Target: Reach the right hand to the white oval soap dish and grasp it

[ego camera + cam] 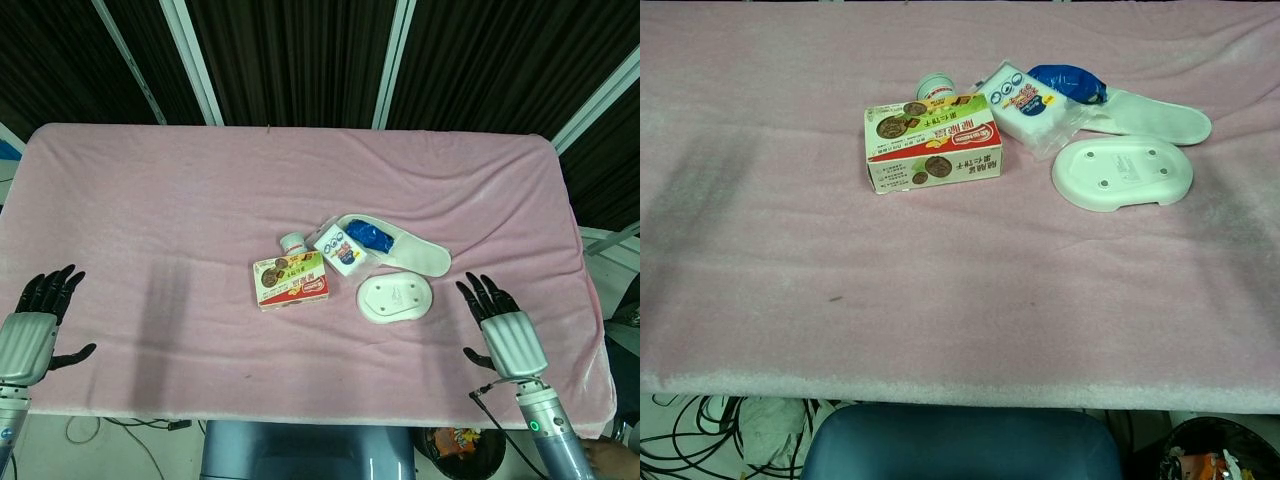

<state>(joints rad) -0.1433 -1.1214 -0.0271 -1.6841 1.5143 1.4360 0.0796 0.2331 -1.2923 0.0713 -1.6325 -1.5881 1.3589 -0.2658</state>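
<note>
The white oval soap dish (395,297) (1122,173) lies upside down on the pink cloth, right of centre, small round feet showing. My right hand (497,332) hovers near the table's front right, to the right of the dish and a little nearer me, fingers spread and holding nothing. A gap of cloth separates it from the dish. My left hand (35,325) stays at the front left edge, fingers apart and empty. Neither hand appears in the chest view.
A red and green snack box (290,281) lies left of the dish, a small white jar (292,242) behind it. A white packet (340,248), a blue pouch (368,237) and a white insole (405,253) sit just behind the dish.
</note>
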